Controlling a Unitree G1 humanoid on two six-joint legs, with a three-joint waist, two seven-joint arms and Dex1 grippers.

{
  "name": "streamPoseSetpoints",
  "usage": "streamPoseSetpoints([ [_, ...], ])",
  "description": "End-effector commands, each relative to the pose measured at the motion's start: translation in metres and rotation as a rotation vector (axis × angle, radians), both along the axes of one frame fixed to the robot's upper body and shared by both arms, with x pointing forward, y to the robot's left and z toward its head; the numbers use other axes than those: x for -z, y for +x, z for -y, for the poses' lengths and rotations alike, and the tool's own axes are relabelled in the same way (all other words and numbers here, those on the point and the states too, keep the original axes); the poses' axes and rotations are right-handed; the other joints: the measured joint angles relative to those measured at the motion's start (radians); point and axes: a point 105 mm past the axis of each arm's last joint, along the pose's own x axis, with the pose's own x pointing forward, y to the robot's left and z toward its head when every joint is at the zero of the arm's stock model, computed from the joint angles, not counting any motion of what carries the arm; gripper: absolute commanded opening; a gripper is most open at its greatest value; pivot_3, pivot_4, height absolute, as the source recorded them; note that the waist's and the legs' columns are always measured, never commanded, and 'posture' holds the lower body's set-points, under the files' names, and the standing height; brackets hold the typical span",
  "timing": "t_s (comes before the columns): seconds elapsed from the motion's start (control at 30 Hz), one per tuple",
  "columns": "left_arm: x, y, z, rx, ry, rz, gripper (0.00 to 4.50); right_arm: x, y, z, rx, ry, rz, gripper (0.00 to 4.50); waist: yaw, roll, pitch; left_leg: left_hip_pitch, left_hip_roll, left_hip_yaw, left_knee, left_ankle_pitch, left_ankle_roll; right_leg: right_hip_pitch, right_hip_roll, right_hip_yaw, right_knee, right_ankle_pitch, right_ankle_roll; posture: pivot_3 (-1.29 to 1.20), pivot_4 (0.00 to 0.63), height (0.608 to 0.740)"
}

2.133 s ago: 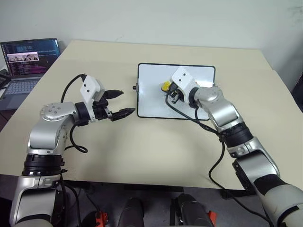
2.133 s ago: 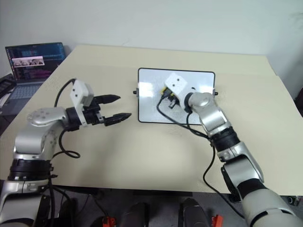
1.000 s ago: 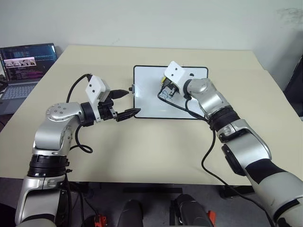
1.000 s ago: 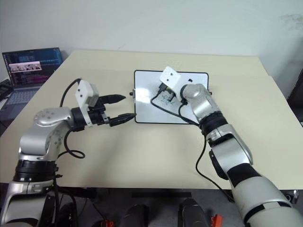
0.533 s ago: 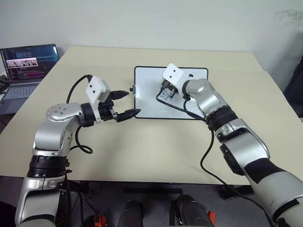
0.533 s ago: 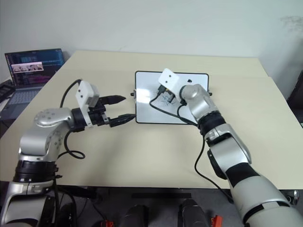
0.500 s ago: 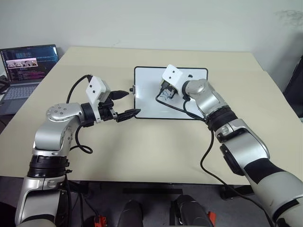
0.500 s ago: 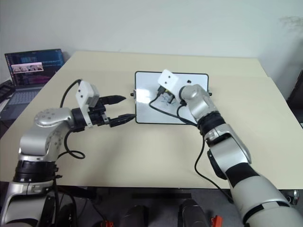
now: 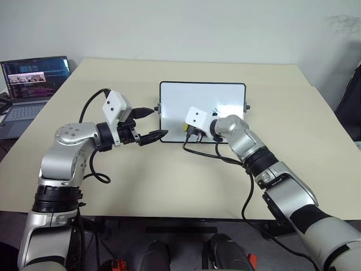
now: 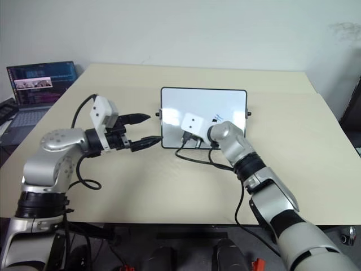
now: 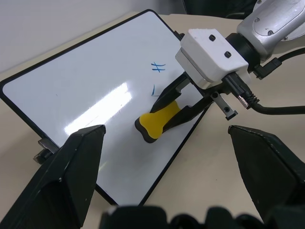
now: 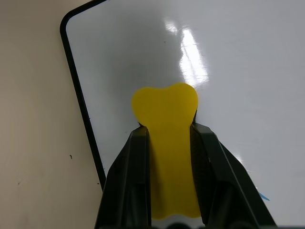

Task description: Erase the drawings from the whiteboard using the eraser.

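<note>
On the beige table [image 9: 169, 180] I see the whiteboard [image 9: 225, 93] lying flat at 12 o'clock from me. My right gripper [image 11: 183, 107] is clenched on the eraser [image 11: 159, 121], yellow with a black base, pressing it onto the board near its 6 o'clock edge, toward the 7 o'clock corner. What's left of the drawings [image 11: 157, 67], a small blue scribble and a short blue stroke beside it, sits just at 2 o'clock from the eraser, apart from it. My left gripper [image 9: 148, 124] hangs released, fingers spread, just off the board's 9 o'clock edge by the side knob, not touching it. Laptop [image 9: 31, 82] is at 10 o'clock, well apart, screen lit.
</note>
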Motion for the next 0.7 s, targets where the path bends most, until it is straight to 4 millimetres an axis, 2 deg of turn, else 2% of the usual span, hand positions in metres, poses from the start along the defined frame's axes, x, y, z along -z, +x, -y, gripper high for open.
streamPoseSetpoints([
  [0.03, -0.015, -0.003, 0.001, 0.008, -0.007, 0.055, 4.5, 0.031, 0.006, 0.033, 0.126, -0.081, -0.085, 0.8, 0.0, 0.0, 0.0, 0.0, 0.0, 0.0, 0.0, 0.0, 0.0, 0.0, 0.0, 0.0, 0.0, 0.0, 0.0, 0.0, 0.15, 0.74],
  [0.2, -0.015, -0.002, 0.001, 0.01, -0.006, 0.055, 4.5, 0.008, 0.021, 0.052, 0.203, -0.059, -0.018, 0.8, 0.001, 0.0, 0.0, 0.0, 0.0, 0.0, 0.0, 0.0, 0.0, 0.0, 0.0, 0.0, 0.0, 0.0, 0.0, 0.0, 0.15, 0.74],
  [0.27, -0.014, -0.002, 0.001, 0.011, -0.006, 0.054, 4.5, 0.004, 0.024, 0.059, 0.218, -0.067, -0.003, 0.8, 0.007, 0.0, 0.0, 0.0, 0.0, -0.001, 0.0, 0.0, 0.0, 0.0, 0.0, 0.0, -0.001, -0.003, -0.005, 0.0, 0.15, 0.74],
  [0.33, -0.015, -0.001, 0.002, 0.015, -0.008, 0.056, 4.5, -0.005, 0.03, 0.073, 0.25, -0.068, 0.019, 0.8, 0.012, 0.001, 0.001, -0.001, -0.001, -0.001, 0.001, 0.001, 0.001, 0.0, 0.0, 0.0, -0.001, -0.003, -0.006, 0.0, 0.15, 0.74],
  [0.5, -0.017, 0.002, 0.004, 0.022, -0.007, 0.06, 4.5, -0.021, 0.039, 0.095, 0.308, -0.063, 0.063, 0.78, 0.018, 0.003, 0.002, -0.002, -0.001, -0.001, 0.001, 0.005, 0.0, 0.0, -0.001, 0.0, -0.011, -0.004, -0.006, 0.0, 0.15, 0.74],
  [0.7, -0.017, 0.003, 0.007, 0.036, -0.006, 0.061, 4.5, -0.03, 0.042, 0.103, 0.337, -0.027, 0.071, 0.77, 0.014, 0.002, 0.002, -0.002, -0.001, -0.001, 0.001, 0.005, 0.0, 0.002, -0.002, 0.001, -0.016, -0.002, -0.004, 0.0, 0.15, 0.74],
])
